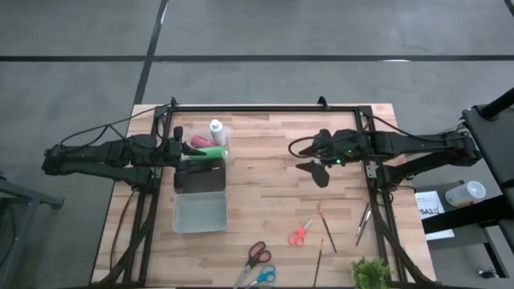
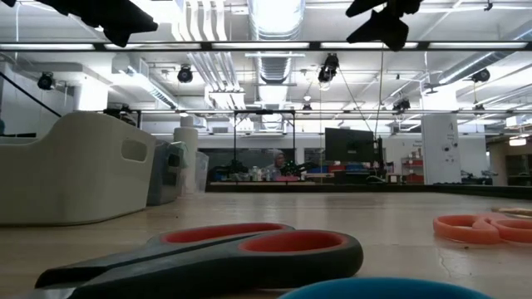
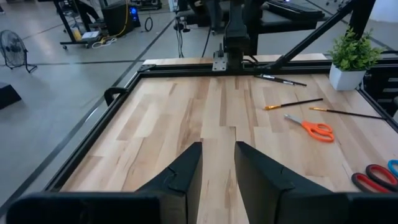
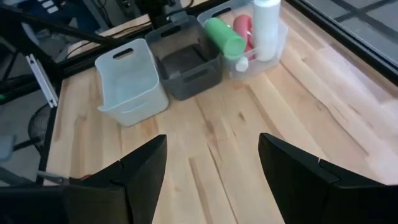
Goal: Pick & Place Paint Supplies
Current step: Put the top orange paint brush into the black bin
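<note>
The green bottle, red bottle and white bottle sit together in a clear bin at the worktop's far edge toward the left side, with a dark bin just beside it and a pale bin next in the row toward the near edge. The brushes lie loose near the near right corner, close to the orange scissors; red scissors and blue scissors lie at the near edge, and a small plant stands in the near right corner. The left tool hangs over the bins, its fingers a narrow gap apart and holding nothing. The right tool hovers above the bare middle of the worktop, spread wide and empty. A black frame rims the far edge.
</note>
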{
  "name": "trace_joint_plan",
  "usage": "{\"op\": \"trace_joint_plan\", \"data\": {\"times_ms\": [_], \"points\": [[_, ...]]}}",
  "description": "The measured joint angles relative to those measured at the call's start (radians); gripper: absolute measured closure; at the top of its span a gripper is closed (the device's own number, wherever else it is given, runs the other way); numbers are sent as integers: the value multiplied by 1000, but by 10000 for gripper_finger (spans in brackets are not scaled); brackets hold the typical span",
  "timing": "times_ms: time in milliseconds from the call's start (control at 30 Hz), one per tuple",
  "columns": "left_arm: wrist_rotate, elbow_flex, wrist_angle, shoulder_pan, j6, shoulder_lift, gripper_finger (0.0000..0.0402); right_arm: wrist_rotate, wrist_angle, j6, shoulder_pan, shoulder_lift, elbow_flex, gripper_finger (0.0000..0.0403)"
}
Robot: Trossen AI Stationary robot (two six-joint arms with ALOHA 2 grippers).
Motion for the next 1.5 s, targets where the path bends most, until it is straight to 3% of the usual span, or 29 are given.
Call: {"op": "trace_joint_plan", "data": {"times_ms": [633,833,1067,1367,1500], "points": [[0,0,-2,0,1,0,300,-57,-241,280,14,-7,0,154],[0,0,-2,0,1,0,300,-123,-243,359,53,3,-1,154],[0,0,-3,0,3,0,300,-98,-230,403,99,53,0,154],[0,0,-7,0,3,0,300,-96,-272,583,210,179,-1,154],[0,0,-8,0,3,0,300,-44,-303,728,305,205,-1,154]]}}
